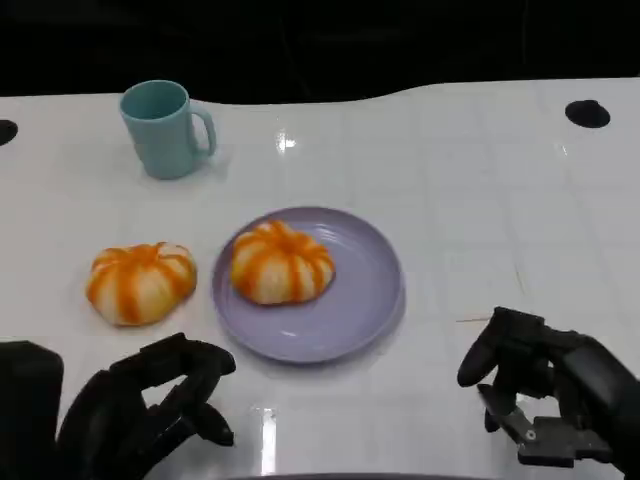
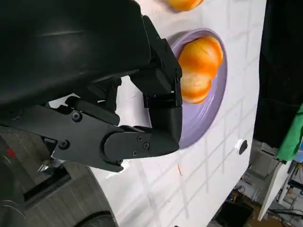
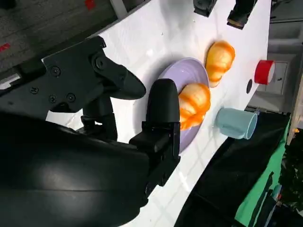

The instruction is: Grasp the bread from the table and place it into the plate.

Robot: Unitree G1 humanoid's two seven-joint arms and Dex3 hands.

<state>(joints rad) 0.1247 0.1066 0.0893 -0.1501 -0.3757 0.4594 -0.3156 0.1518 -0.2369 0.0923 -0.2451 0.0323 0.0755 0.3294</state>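
At the lower left of the head view, the left hand (image 1: 150, 405) hangs over the white surface (image 1: 480, 200) with fingers (image 1: 195, 360) apart, holding nothing. The right hand (image 1: 550, 395), lower right, is likewise spread and empty. One bread (image 1: 282, 262) sits on the purple plate (image 1: 365, 300) at center; another bun (image 1: 140, 282) lies left of it. A teal mug (image 1: 165, 128) stands upper left.

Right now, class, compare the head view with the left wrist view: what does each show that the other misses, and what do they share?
Head view alone: the teal mug, the right hand, and the whole bread on the table. Left wrist view alone: the floor and room clutter beyond the table's edge. Both: the purple plate, the bread on the plate, and the left hand, holding nothing.
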